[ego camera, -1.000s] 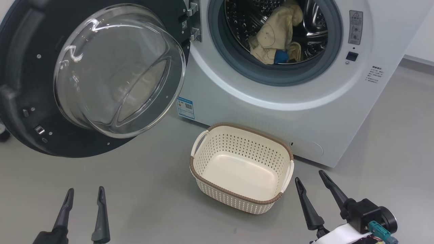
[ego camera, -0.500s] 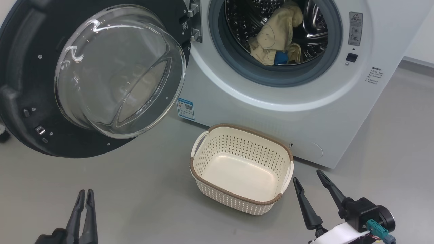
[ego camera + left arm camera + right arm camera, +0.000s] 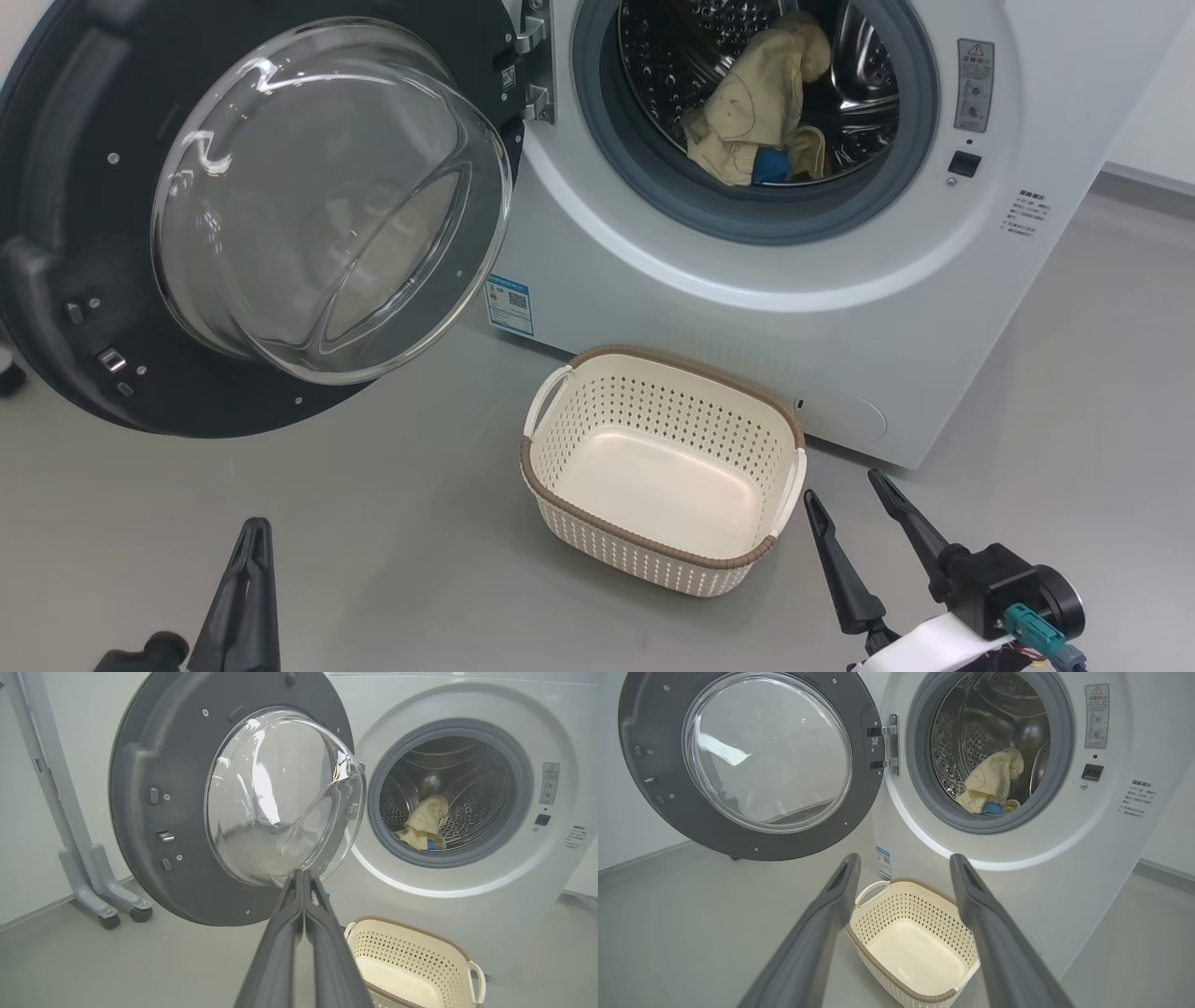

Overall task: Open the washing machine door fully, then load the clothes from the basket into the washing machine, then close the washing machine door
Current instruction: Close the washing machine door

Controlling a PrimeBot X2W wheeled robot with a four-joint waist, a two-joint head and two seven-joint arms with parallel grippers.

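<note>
The washing machine door (image 3: 327,196) stands swung wide open to the left, its glass bowl (image 3: 280,793) facing me. The white washing machine (image 3: 747,308) has its drum open, and the cream-yellow clothes (image 3: 752,112) with a blue patch lie inside it, also seen as clothes (image 3: 992,784). The basket (image 3: 653,411) sits on the floor before the machine with nothing in it. My left gripper (image 3: 252,532) is shut and empty, low at the left, below the door. My right gripper (image 3: 843,485) is open and empty, just right of the basket (image 3: 915,905).
Grey floor lies all around. A white stand on castors (image 3: 93,877) is left of the door against the wall. A wall skirting (image 3: 1148,177) runs behind the machine at the right.
My left gripper's fingers have closed from wide open to shut, with nothing between them. The right gripper has stayed open and nearly still. The head camera has shifted slightly.
</note>
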